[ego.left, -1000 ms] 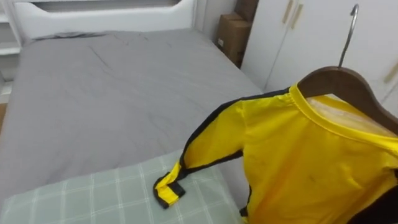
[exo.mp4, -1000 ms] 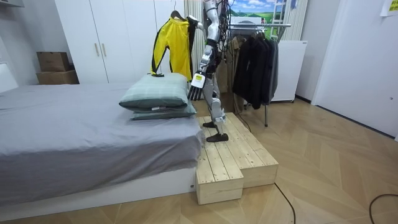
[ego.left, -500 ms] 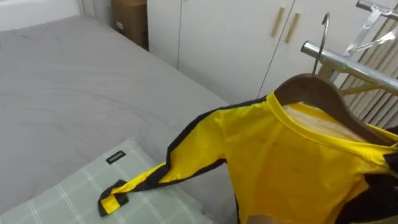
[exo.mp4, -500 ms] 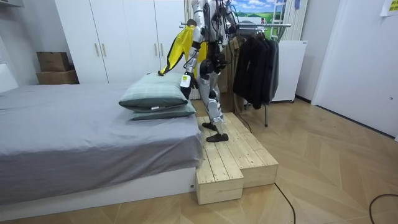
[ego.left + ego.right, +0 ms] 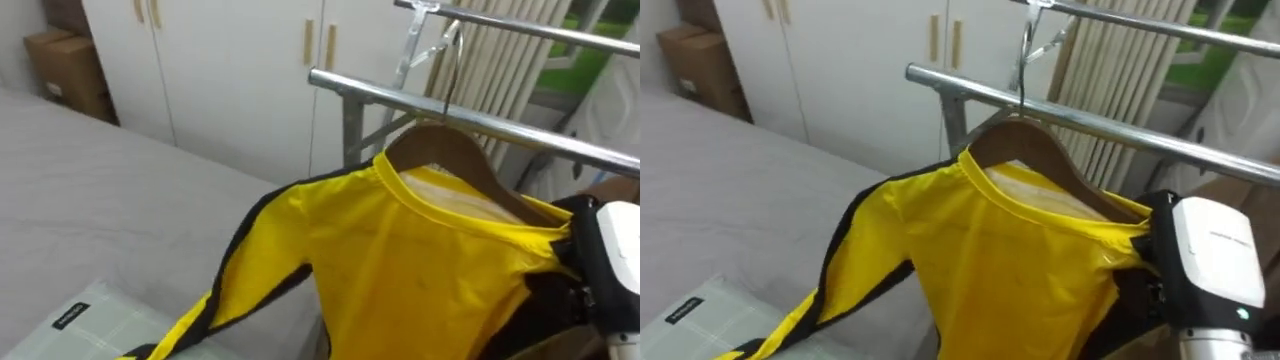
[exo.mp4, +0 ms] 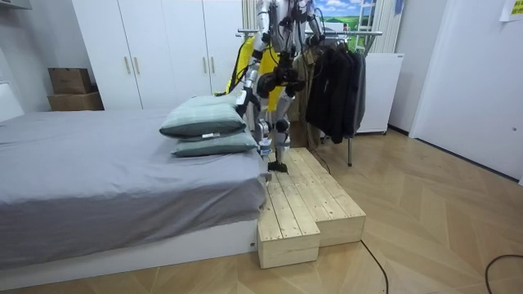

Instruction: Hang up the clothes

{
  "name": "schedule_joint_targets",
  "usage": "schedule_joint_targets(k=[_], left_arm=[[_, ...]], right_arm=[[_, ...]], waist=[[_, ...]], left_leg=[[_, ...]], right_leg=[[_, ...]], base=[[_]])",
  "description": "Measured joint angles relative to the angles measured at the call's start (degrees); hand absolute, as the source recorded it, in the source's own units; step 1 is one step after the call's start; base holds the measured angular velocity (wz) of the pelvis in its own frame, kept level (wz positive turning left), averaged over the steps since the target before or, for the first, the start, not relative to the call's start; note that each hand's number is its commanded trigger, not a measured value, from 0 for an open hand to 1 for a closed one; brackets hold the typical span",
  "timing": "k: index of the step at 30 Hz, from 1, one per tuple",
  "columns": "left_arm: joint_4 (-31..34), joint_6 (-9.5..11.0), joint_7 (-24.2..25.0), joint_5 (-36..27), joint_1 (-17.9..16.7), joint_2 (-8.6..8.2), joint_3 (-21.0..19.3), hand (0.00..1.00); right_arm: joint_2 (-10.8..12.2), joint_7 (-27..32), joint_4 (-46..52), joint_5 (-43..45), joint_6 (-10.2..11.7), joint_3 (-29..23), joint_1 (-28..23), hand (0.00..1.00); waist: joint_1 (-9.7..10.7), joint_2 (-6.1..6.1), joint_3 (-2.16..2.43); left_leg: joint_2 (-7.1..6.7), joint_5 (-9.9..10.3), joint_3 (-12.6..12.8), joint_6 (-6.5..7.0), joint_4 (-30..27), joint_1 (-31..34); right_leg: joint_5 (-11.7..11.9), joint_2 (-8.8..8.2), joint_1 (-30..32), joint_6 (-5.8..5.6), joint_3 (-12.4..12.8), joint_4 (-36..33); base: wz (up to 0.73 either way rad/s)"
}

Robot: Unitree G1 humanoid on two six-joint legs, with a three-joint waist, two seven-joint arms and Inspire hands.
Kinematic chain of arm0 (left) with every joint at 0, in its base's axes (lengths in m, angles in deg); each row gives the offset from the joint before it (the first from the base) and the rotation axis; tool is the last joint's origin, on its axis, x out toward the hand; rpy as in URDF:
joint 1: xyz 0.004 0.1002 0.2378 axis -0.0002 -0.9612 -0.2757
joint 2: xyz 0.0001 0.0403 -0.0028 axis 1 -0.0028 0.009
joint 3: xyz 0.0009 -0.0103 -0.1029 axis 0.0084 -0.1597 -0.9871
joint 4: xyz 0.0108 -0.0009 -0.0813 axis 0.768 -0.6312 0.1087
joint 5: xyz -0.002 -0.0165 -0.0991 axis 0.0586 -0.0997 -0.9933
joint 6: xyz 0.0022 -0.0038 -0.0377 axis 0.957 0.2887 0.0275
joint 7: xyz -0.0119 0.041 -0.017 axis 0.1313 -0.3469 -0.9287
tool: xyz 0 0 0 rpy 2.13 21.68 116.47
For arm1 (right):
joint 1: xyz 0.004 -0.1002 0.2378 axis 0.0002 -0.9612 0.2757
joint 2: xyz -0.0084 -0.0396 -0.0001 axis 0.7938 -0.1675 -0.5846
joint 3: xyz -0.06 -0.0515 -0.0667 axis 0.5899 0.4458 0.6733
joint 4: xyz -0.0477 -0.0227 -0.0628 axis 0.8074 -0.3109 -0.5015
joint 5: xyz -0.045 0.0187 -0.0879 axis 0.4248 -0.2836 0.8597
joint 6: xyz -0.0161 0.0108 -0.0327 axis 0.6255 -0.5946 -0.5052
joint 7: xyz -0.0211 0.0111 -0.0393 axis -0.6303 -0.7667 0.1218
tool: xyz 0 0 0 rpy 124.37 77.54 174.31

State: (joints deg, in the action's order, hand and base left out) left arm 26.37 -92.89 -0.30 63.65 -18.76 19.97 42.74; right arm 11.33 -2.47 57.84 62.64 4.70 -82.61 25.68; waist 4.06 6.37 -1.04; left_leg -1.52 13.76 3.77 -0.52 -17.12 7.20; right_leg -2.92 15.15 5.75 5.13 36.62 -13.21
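Yellow shirt (image 5: 400,270) hangs on its wooden hanger (image 5: 450,160), hook up by the rack rail (image 5: 420,95); my right hand (image 5: 1165,285) sits beside it, fingers shut.

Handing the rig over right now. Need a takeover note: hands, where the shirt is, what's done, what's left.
Right hand: raised at the hanger's right shoulder, tucked behind the shirt; gripper shut.
Left hand: low beside the pillow; state not readable.
Things: yellow shirt on wooden hanger; hook up in front of the rack rail, not seen to be over it. One sleeve trails down toward the bed.
Done: shirt on hanger, robot at the rack on the wooden platform.
Left: seat hook on rail, let go.
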Motion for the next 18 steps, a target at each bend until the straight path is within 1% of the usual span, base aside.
schedule_joint_targets(k=[1,2,3,4,5,6,7,8,9,10,11,12,13,14,15,16,17,18], left_arm=[[0.00,-0.21,0.00,0.01,0.27,-0.87,0.03,0.00],[0.00,-0.22,0.00,0.01,0.50,-1.33,0.05,0.00],[0.00,-0.22,-0.01,-0.03,1.01,-1.68,0.39,0.00],[-0.07,-0.22,-0.11,-0.35,1.57,-1.75,1.38,0.00],[-0.20,-0.24,-0.49,-0.73,2.23,-1.76,1.49,0.00],[-0.22,-0.24,-0.95,-1.26,2.62,-2.14,2.25,0.00],[-0.67,-0.23,-1.10,-1.07,3.15,-2.79,2.43,0.00],[-0.96,-0.23,-1.14,-1.03,3.13,-3.12,2.81,0.00],[-1.89,-0.27,-1.09,-0.97,3.04,-3.32,4.14,0.00],[-3.31,-0.31,-0.65,-0.96,2.96,-3.33,4.63,0.00],[-3.80,-0.31,-0.40,-0.97,3.02,-3.32,4.55,0.00],[-3.95,-0.31,-0.01,-0.94,3.05,-3.19,4.34,0.00],[-4.02,-0.31,0.31,-0.93,3.09,-3.16,4.33,0.00],[-4.24,-0.31,0.43,-0.92,3.09,-3.16,4.34,0.00],[-5.44,-0.28,0.53,-0.93,3.18,-3.12,4.40,0.00],[-7.09,-0.27,0.53,-1.01,3.20,-3.11,4.54,0.00],[-7.81,-0.27,0.53,-1.02,3.20,-3.16,4.63,0.00],[-8.35,-0.30,0.58,-1.15,3.19,-3.17,5.00,0.00]], right_arm=[[-0.27,0.34,-0.02,-0.08,-0.36,0.88,0.70,1.00],[-0.28,0.46,-0.06,-0.08,-0.42,1.01,1.09,1.00],[-0.28,1.05,-0.45,-0.06,-0.55,0.99,1.72,1.00],[0.02,1.76,-1.24,-0.05,-1.28,0.85,1.71,1.00],[0.85,1.76,-1.91,-0.14,-2.02,0.94,1.57,1.00],[1.53,1.39,-1.96,-0.08,-2.88,0.94,1.44,1.00],[1.51,1.47,-1.37,-0.04,-2.85,0.68,1.54,1.00],[1.38,1.62,-1.13,0.21,-2.77,0.56,1.45,1.00],[1.49,2.28,-1.14,1.36,-2.60,0.29,1.48,1.00],[1.88,2.38,-1.14,2.24,-2.52,0.47,1.48,1.00],[2.20,2.38,-0.98,2.40,-2.43,0.48,1.46,1.00],[2.24,2.35,-0.51,2.22,-2.45,0.41,1.46,1.00],[2.18,2.13,-0.10,2.18,-2.56,0.16,1.51,1.00],[2.18,2.01,0.04,2.21,-2.61,0.04,1.49,1.00],[2.27,1.95,0.19,2.10,-2.78,-0.01,1.51,1.00],[2.40,1.92,0.20,1.91,-2.96,-0.03,1.35,1.00],[2.44,1.91,0.18,1.90,-2.97,-0.20,1.22,1.00],[2.62,1.91,0.17,1.54,-3.06,-0.37,1.04,1.00]], waist=[[0.02,-0.82,0.41],[0.01,-1.37,0.49],[0.24,-2.34,0.42],[1.00,-3.42,0.64],[0.96,-3.10,0.56],[0.08,-4.05,0.33],[-0.70,-3.85,0.17],[-0.67,-3.85,0.09],[-1.14,-3.20,-0.15],[-1.31,-3.07,-0.29],[-0.75,-3.37,-0.31],[0.37,-3.78,-0.15],[0.61,-4.02,0.00],[0.64,-4.03,0.01],[0.53,-3.74,0.03],[0.78,-3.16,0.14],[1.01,-3.09,0.11],[1.32,-3.19,0.01]], left_leg=[[-1.11,-2.15,-1.65,0.46,2.96,0.01],[-1.45,-3.26,-2.38,0.48,4.54,-0.40],[-1.05,-4.49,-2.62,1.00,6.70,-2.02],[0.11,-7.39,-1.97,2.12,8.02,-3.29],[0.43,-7.35,-0.42,2.34,8.30,-3.56],[2.84,-7.58,5.07,2.40,9.40,-4.12],[3.90,-7.02,10.20,2.26,8.65,-4.28],[3.89,-6.24,11.84,2.24,7.71,-4.60],[3.48,-4.01,15.34,2.02,5.03,-5.65],[3.50,-2.45,16.11,1.84,2.60,-5.93],[3.81,-2.21,15.51,1.81,2.23,-5.83],[3.79,-2.33,14.36,1.66,2.98,-5.56],[3.79,-2.55,14.14,1.59,4.31,-5.46],[3.85,-2.57,14.11,1.63,4.76,-5.47],[4.10,-2.71,15.00,1.85,4.92,-5.67],[4.05,-2.32,16.26,1.91,4.45,-6.15],[3.99,-1.94,16.55,1.74,4.01,-6.28],[4.25,-1.25,17.25,1.72,3.55,-6.55]], right_leg=[[1.17,0.18,-0.97,-1.76,4.93,2.78],[2.04,0.32,-0.90,-2.56,6.27,3.61],[5.09,1.19,-0.34,-2.86,7.23,4.14],[7.15,2.88,0.41,-2.55,7.78,4.13],[6.95,2.90,0.33,-2.86,8.94,4.35],[4.97,2.01,1.55,-3.46,3.54,4.04],[-0.74,-1.71,6.16,-3.28,-11.23,-2.68],[-3.23,-4.61,7.94,-3.31,-16.91,-6.31],[-7.08,-10.31,10.13,-4.97,-25.36,-10.63],[-7.12,-9.95,9.73,-5.48,-25.05,-10.82],[-7.05,-8.27,9.00,-5.38,-22.56,-9.92],[-6.21,-5.95,8.20,-5.26,-18.63,-7.61],[-4.62,-4.65,7.35,-5.12,-15.70,-4.70],[-3.82,-4.34,7.03,-5.18,-14.85,-3.39],[-2.09,-4.41,6.93,-4.93,-14.94,-2.09],[0.21,-5.05,6.99,-4.72,-15.89,-2.08],[0.77,-4.95,6.87,-4.38,-15.77,-2.22],[1.04,-3.92,6.42,-4.02,-14.53,-2.08]], base=[[-1.02],[-0.91],[-0.61],[-0.47],[-0.50],[-0.77],[-0.79],[-0.69],[-0.65],[-0.62],[-0.48],[-0.38],[-0.48],[-0.70],[-0.69],[-0.62],[-0.39],[-0.39]])
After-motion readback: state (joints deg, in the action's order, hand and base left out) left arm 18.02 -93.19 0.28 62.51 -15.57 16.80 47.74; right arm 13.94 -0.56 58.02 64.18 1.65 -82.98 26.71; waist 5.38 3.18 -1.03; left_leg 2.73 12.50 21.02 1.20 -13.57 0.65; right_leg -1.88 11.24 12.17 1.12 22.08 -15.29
